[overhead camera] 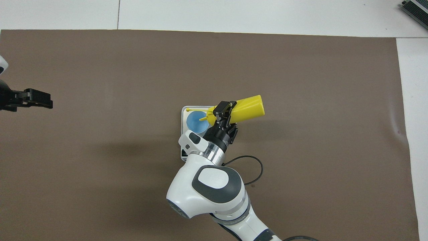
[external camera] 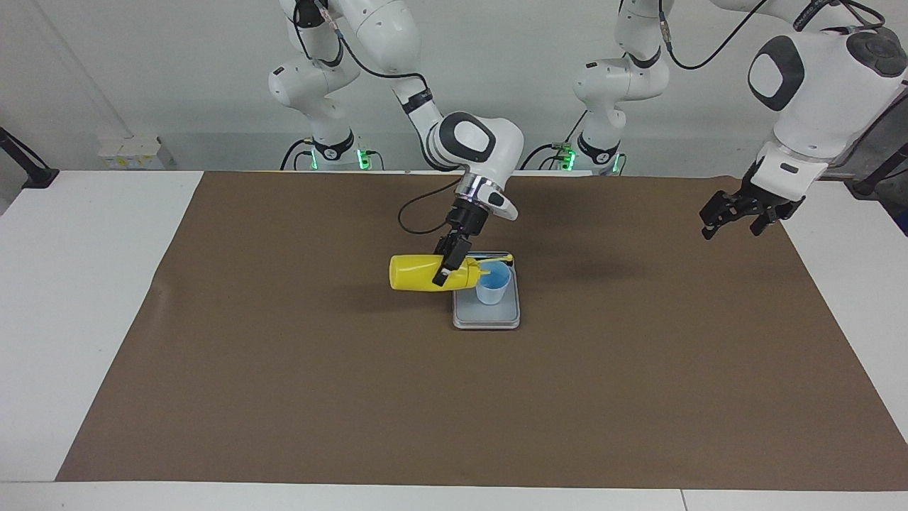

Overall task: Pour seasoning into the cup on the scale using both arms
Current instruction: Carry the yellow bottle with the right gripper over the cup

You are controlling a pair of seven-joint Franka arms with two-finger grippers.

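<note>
scale display: the flat silver-grey kitchen scale (overhead camera: 183, 113) has its dark display strip largely covered overhead by the white right arm.
cup contents: too small to tell.

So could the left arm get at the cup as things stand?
Probably not cleanly. The cup sits on the scale, with the bottle tipped over its rim in the right gripper. The left gripper waits, open, over the mat's left-arm end.

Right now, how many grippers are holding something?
1. The right gripper grips the tipped seasoning bottle over the cup on the scale; the left gripper waits empty over the mat's edge.
</note>
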